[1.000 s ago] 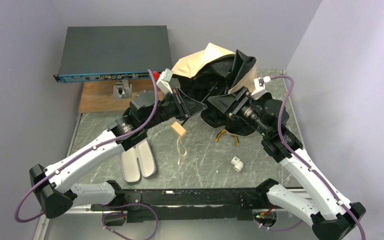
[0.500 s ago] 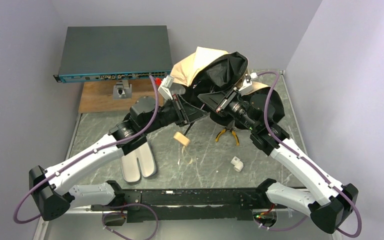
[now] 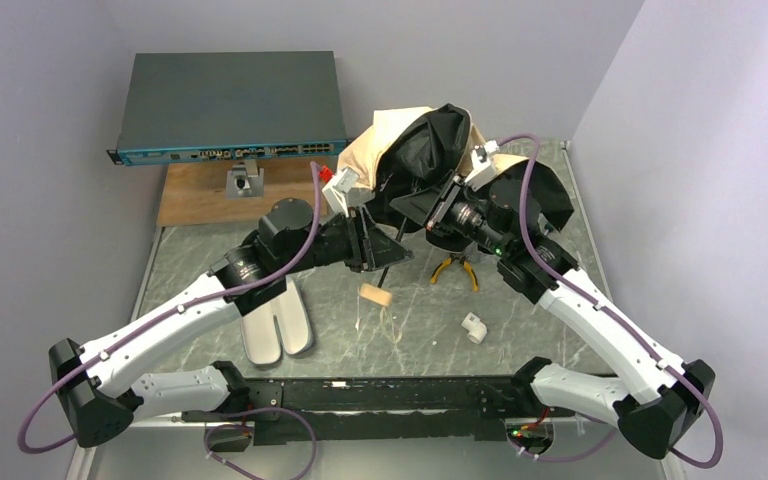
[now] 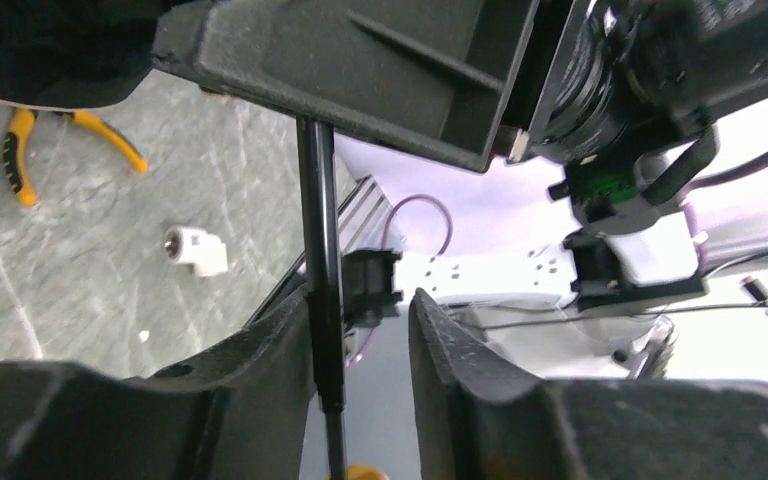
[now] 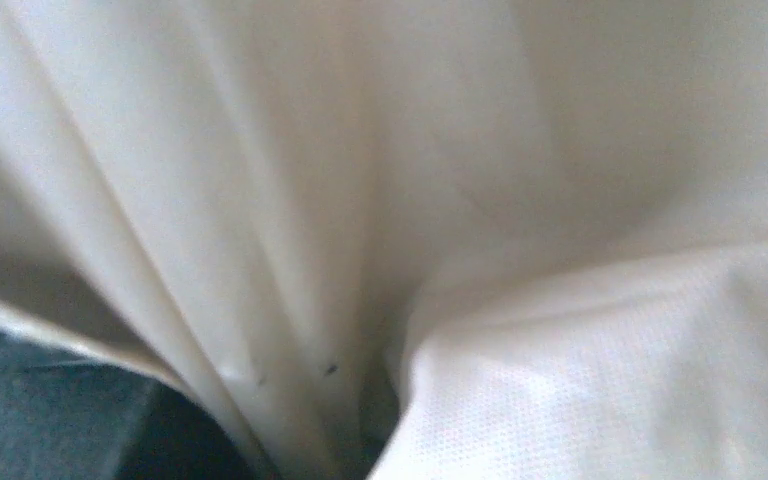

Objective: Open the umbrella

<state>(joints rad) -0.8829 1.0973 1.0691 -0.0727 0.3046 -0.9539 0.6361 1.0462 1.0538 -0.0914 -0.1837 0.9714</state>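
Top external view: the umbrella (image 3: 415, 150) is at 12 o'clock on the table (image 3: 200, 260). Its canopy is half bunched and raised off the surface, cream outside and black inside. Its black shaft (image 3: 392, 245) slants down toward 6 o'clock to the tan handle (image 3: 375, 295) over the middle of the table; whether the handle touches the surface cannot be told. The left gripper (image 3: 378, 250) comes in from 8 o'clock and sits at the shaft. The right gripper (image 3: 420, 205) reaches in from 4 o'clock and is at the shaft, in front of the black folds; whether its jaws are spread or pressed together cannot be told. Pliers (image 3: 455, 270) with yellow handles lie just at 5 o'clock of the canopy. A small white fitting (image 3: 474, 327) lies farther the same way, and two pale oval shells (image 3: 275, 325) lie side by side at 7 o'clock. A grey network box (image 3: 230, 100) stands at 11 o'clock behind a wooden board (image 3: 200, 195).

Left wrist view: the left gripper (image 4: 365, 300) has its jaws spread, with the shaft (image 4: 320, 250) between them. The shaft rests against the 9 o'clock finger and stands apart from the other. It runs up to 12 o'clock under black parts of the right arm (image 4: 640, 60). The pliers (image 4: 20, 160) lie at 10 o'clock and the white fitting (image 4: 195, 250) at 9 o'clock.

Right wrist view: folds of the umbrella's cream fabric (image 5: 460, 200) fill the frame, with a dark patch at 7 o'clock. No fingers show.
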